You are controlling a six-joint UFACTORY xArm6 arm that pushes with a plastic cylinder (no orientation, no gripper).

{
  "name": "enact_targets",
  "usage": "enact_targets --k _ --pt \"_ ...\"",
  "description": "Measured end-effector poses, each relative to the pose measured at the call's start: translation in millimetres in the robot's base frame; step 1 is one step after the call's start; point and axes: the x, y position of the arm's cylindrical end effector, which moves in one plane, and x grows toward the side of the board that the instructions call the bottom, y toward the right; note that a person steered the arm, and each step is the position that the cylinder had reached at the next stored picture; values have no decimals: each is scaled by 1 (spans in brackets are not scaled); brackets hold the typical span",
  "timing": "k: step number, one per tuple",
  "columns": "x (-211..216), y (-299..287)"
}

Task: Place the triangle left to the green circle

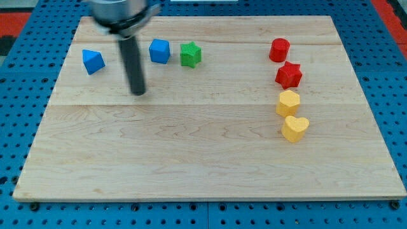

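Note:
A blue triangle block [93, 61] lies near the view's top left of the wooden board [203, 159]. A blue cube [159, 51] and a green star block [190, 55] lie side by side near the top middle. No green circle shows in this view. My tip [138, 93] rests on the board below and between the blue triangle and the blue cube, touching neither; the triangle is up and to the left of it.
On the view's right stand a red cylinder [279, 49], a red star [289, 75], a yellow hexagon [288, 102] and a yellow heart [295, 128] in a rough column. Blue pegboard [19, 76] surrounds the board.

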Motion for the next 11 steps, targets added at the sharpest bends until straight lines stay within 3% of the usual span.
enact_targets --k 1,2,4,5,6,8,11 --pt "-1 -71" --pt "-15 -86" --pt "-52 -29" --pt "-81 -31" --pt "-62 -10" --pt "-70 -86" --pt "-85 -104"
